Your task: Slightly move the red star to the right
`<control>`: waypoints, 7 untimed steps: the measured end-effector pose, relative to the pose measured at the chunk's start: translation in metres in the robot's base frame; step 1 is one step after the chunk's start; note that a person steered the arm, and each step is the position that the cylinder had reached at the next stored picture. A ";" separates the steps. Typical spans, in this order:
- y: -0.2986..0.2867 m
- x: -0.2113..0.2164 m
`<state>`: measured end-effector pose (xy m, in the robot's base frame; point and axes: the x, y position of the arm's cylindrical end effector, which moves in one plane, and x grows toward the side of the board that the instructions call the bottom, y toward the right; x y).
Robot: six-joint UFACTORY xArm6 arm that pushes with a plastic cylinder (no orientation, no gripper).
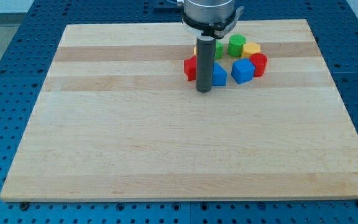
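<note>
**Rod at the block cluster near the board's top edge**

We see a pale wooden board (166,143) lying on a blue perforated table (5,74). In the single camera view, our rod comes down from the view's top, and my tip (204,91) rests on the board; it is a plain rod with nothing that parts or closes.

The red star (190,68) sits just to the view's left of the rod, partly hidden by it, so we cannot tell which way its points face or whether it has a long axis.

To the view's right of the rod lie:
- a blue block (219,74), touching or nearly so
- a blue cube (242,71)
- a red cylinder (259,64)
- a yellow block (251,49)
- a green cylinder (236,45)
- another green block (219,50), partly hidden

The cluster crowds the star's right; bare board stretches to the left and bottom.
</note>
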<state>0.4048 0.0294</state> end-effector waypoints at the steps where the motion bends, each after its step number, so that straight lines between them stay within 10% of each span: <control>1: -0.031 0.005; 7: -0.042 -0.023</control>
<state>0.3815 -0.0131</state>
